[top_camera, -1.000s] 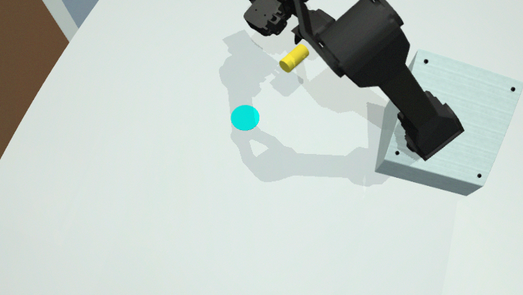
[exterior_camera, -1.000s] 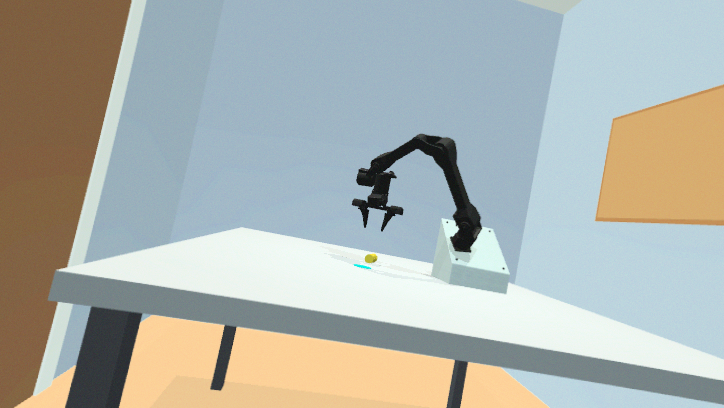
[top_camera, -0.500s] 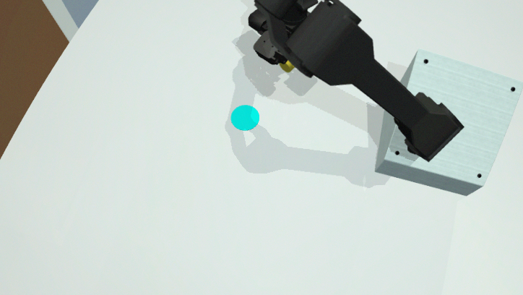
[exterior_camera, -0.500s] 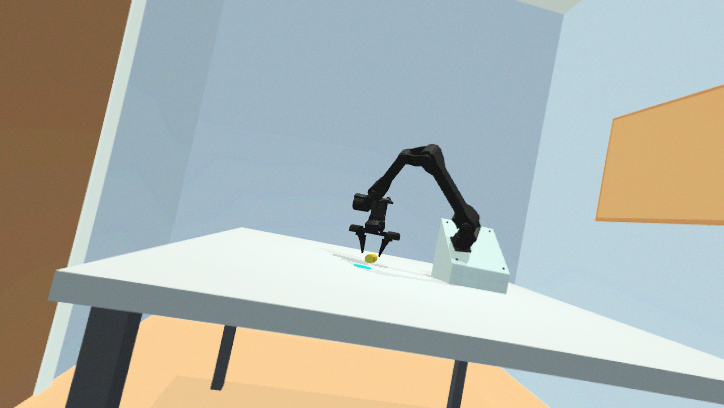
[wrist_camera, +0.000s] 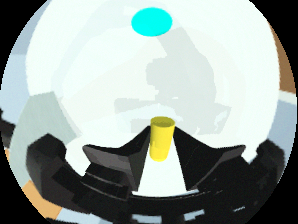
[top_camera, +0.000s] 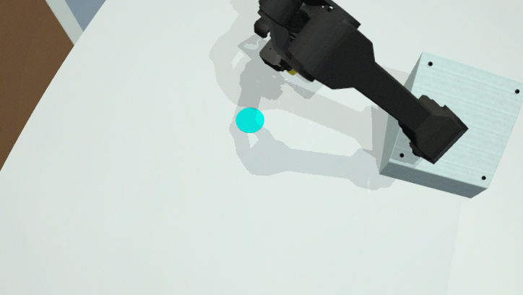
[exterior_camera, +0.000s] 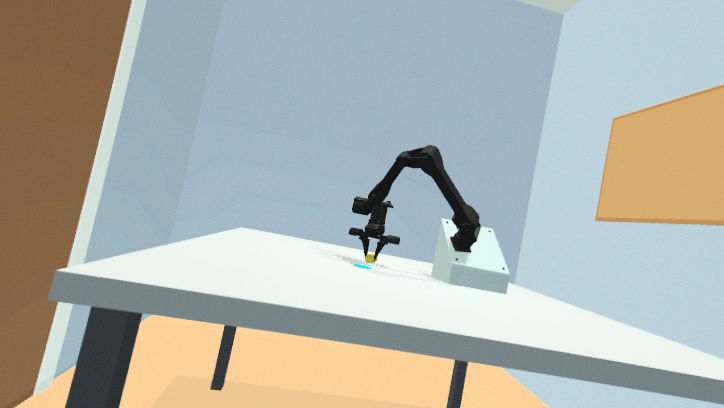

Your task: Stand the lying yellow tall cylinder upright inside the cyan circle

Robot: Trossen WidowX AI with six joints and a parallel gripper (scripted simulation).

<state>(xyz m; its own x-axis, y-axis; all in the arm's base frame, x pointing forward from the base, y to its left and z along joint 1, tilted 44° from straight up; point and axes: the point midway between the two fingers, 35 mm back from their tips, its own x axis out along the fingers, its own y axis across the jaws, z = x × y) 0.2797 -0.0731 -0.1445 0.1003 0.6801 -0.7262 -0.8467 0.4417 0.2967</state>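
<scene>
The yellow tall cylinder [top_camera: 292, 71] [exterior_camera: 370, 259] [wrist_camera: 160, 145] lies on its side at table height; whether it touches the table I cannot tell. In the top view most of it is hidden under the arm. My gripper [exterior_camera: 370, 254] [wrist_camera: 161, 128] points down and is shut on the cylinder, with one finger against each side in the wrist view. The cyan circle [top_camera: 246, 121] [exterior_camera: 361, 266] [wrist_camera: 151, 22] is flat on the table, apart from the cylinder, with nothing standing in it. It shows beyond the cylinder's far end in the wrist view.
The arm's pale base block [top_camera: 450, 146] [exterior_camera: 478, 273] stands on the table [top_camera: 146, 220] [exterior_camera: 253, 288], right of the circle in the top and exterior views. The arm [top_camera: 333, 55] [exterior_camera: 445, 184] arches from the block to the gripper. The table's left edge shows in the top view.
</scene>
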